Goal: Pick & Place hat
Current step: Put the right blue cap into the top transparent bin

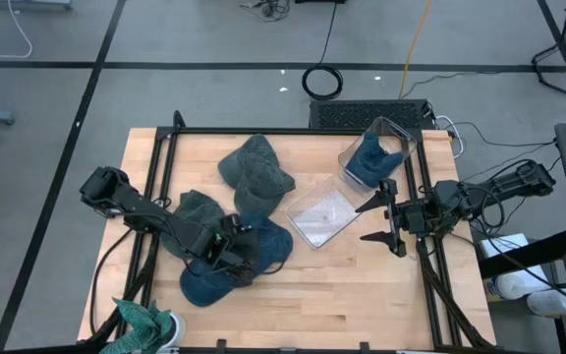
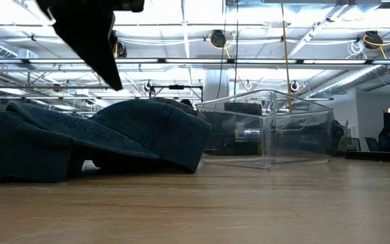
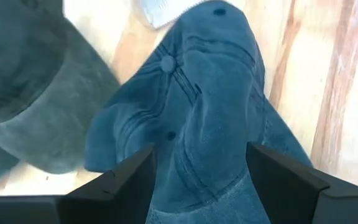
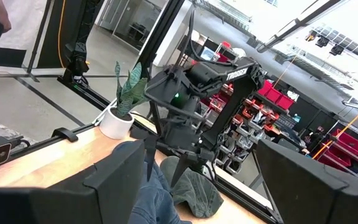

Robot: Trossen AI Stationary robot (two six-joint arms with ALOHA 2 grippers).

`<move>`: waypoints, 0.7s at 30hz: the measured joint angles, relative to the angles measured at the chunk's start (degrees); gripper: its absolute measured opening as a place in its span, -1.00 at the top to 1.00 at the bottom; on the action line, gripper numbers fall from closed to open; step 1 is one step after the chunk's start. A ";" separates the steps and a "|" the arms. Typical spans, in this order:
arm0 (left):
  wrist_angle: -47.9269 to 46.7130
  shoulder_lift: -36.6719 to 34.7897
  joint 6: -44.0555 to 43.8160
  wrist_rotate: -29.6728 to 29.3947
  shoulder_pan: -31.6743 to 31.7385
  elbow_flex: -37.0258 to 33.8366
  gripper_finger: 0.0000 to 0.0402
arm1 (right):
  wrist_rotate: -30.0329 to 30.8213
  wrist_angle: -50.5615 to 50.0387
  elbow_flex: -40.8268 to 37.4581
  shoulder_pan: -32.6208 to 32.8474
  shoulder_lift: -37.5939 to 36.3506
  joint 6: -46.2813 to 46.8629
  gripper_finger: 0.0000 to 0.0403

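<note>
A blue cap lies on the table near its middle, crown up. My left gripper is right over it and open. In the left wrist view its fingers stand on either side of the creased crown. Two grey-green hats lie beside the blue cap, partly overlapping it. A clear box stands tilted near the far right corner, with another blue hat inside. My right gripper hovers open by the right edge, with nothing between its fingers. My left gripper comes at the blue cap's crown slanting down from the table's left, one finger on each side of a raised fold. I cannot tell whether the fingers touch the cloth. The cap rests on the table.
A flat clear plastic lid lies between the hats and the right gripper. A potted plant stands at the near left corner. A black frame runs along the table's left, far and right sides. Bare wood shows toward the near right.
</note>
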 joint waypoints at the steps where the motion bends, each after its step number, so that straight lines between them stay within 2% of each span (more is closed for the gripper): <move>1: 1.00 0.00 0.37 0.27 0.00 -0.64 -0.26 | 0.00 0.00 0.00 -0.01 0.01 0.00 -0.48; 9: 4.60 0.00 -0.13 1.47 0.00 -4.10 -0.26 | 0.00 0.00 0.00 -0.01 -0.01 0.00 -0.48; 16: 11.61 0.00 0.40 1.58 0.58 -7.81 -0.26 | 0.00 0.00 0.00 -0.01 0.00 0.00 -0.48; 21: 11.33 0.00 -0.77 2.24 1.29 -7.99 -0.26 | 0.00 0.02 0.00 -0.01 0.01 0.00 -0.48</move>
